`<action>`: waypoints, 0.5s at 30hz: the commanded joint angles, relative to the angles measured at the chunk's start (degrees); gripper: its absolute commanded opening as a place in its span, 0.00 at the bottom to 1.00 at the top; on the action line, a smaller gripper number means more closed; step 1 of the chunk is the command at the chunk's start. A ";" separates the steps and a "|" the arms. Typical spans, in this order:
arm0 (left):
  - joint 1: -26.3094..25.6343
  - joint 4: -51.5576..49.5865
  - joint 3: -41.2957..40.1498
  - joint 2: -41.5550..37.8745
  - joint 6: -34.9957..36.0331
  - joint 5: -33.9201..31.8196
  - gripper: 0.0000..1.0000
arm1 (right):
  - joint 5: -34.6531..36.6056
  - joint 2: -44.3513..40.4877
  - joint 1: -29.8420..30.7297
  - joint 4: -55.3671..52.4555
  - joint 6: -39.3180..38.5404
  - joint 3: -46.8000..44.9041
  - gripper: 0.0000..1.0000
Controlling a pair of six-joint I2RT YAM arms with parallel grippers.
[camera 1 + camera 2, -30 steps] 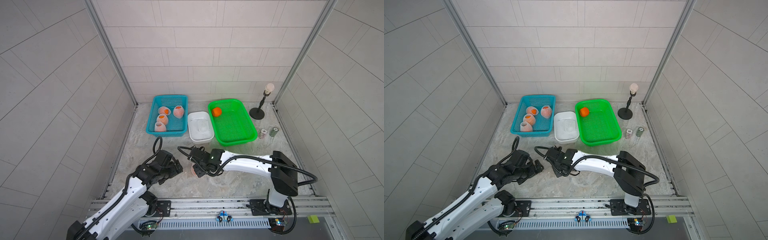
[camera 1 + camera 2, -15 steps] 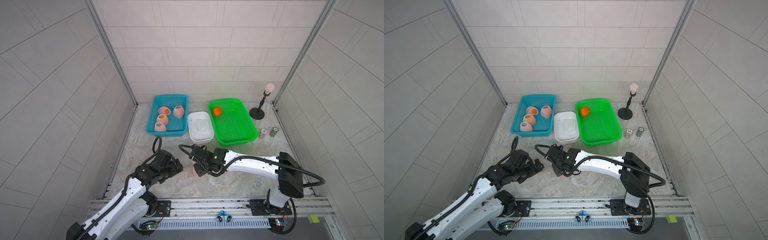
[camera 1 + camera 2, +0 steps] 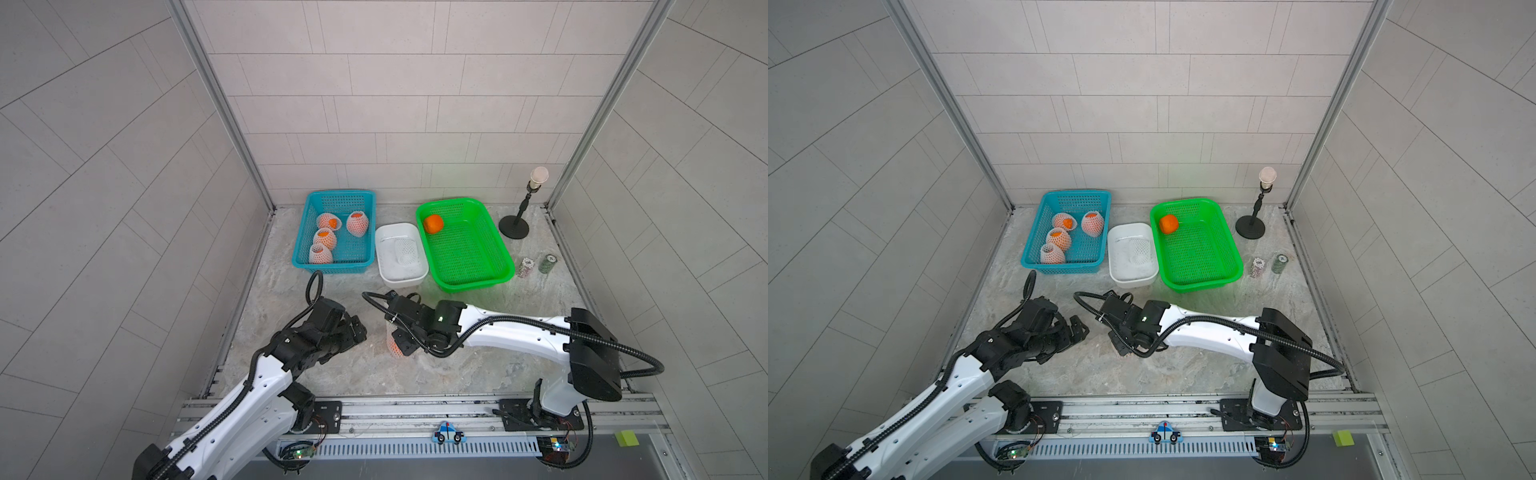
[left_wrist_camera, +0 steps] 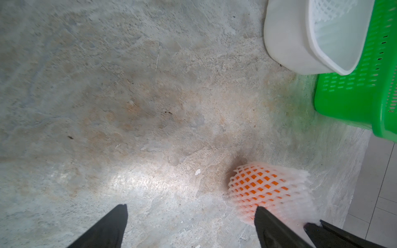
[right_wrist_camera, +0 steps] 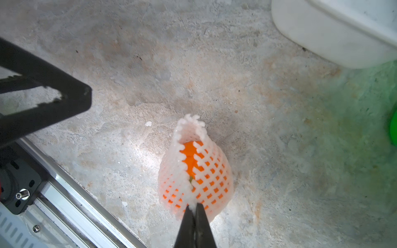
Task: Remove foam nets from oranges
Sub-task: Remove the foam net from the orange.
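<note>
Since a second ago my right gripper [image 5: 195,206] has pressed its jaws together, and they now pinch the near edge of the foam net [image 5: 211,182]. This net wraps an orange [image 5: 189,154] sitting on the marbled tabletop [image 5: 214,64]. The net's far end gapes, showing bare peel through the slit.

My left gripper [image 4: 191,209] hovers just beside that fruit on my left, jaws spread wide. One fingertip [image 4: 264,219] overlaps the net in the left wrist view, but I cannot tell whether it touches.

Farther out stands the white tub [image 3: 380,257], with an empty net [image 3: 406,251] lying inside. To its left, the blue basket [image 3: 332,268] holds four netted oranges [image 3: 325,238]. To its right, the green basket [image 3: 469,286] holds one bare orange [image 3: 433,223] in a far corner. Past that basket are two chip stacks [image 3: 526,266], and beyond them a black stand [image 3: 515,226].
</note>
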 commanded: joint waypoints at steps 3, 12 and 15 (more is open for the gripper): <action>0.26 3.38 -0.88 -2.19 3.72 -0.39 0.98 | -0.23 -3.32 0.33 1.04 -3.76 0.49 0.02; 0.24 6.59 0.53 -10.02 12.32 -1.02 0.94 | -1.34 -5.27 0.13 -0.33 -4.76 1.42 0.02; 0.23 8.46 2.77 -10.77 18.15 1.06 0.92 | -1.71 -6.16 -0.30 -2.28 -7.17 2.97 0.00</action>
